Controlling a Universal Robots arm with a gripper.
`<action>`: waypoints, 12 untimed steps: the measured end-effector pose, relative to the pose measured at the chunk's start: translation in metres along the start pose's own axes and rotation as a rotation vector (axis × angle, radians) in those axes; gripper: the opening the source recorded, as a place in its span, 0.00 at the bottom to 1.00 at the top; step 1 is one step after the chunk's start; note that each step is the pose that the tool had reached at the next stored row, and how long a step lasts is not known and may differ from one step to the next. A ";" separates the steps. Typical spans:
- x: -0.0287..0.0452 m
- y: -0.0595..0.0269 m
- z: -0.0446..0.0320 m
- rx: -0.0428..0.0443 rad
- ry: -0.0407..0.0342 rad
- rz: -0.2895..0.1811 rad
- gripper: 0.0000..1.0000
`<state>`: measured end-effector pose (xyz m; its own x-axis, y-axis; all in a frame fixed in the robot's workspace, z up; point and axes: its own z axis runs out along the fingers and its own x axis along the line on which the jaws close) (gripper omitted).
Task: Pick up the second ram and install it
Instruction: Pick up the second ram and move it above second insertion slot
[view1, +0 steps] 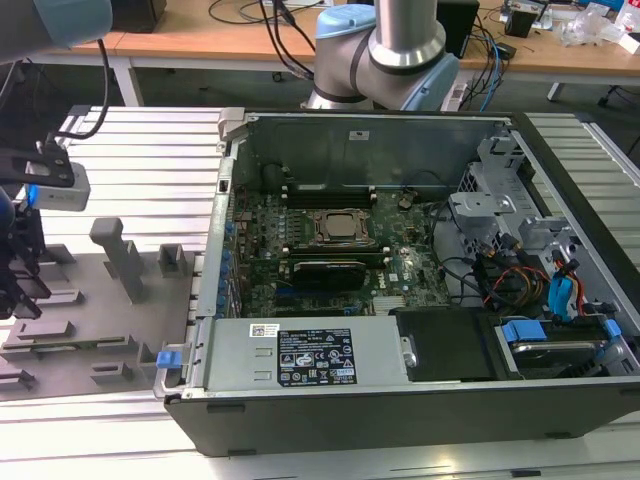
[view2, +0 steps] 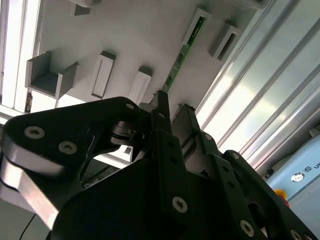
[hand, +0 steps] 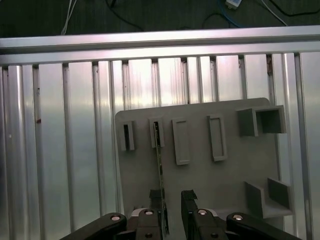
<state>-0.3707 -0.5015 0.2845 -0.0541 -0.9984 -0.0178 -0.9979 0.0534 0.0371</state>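
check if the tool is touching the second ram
Cannot tell. In the first wrist view the second ram runs in between the tool's open fingers, close along one finger; whether they meet is hidden at that edge.

This looks like a robot lab. An open computer case lies on a ribbed metal tabletop. A robot arm stands at twelve o'clock, and desks with tangled cables sit behind it.

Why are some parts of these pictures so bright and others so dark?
First wrist view: light glares white off the metal slats. Second wrist view: the black jaws, slightly apart, sit in shade against bright slats. Exterior view: the computer case shadows its own inside.
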 end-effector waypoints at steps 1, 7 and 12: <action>0.0003 -0.0001 0.0011 0.0001 -0.0001 0.000 0.30; 0.0020 -0.0004 0.0078 0.0002 -0.0001 0.000 0.30; 0.0029 -0.0007 0.0124 0.0002 -0.0001 0.000 0.30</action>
<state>-0.3707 -0.5041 0.2720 -0.0537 -0.9984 -0.0179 -0.9979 0.0530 0.0369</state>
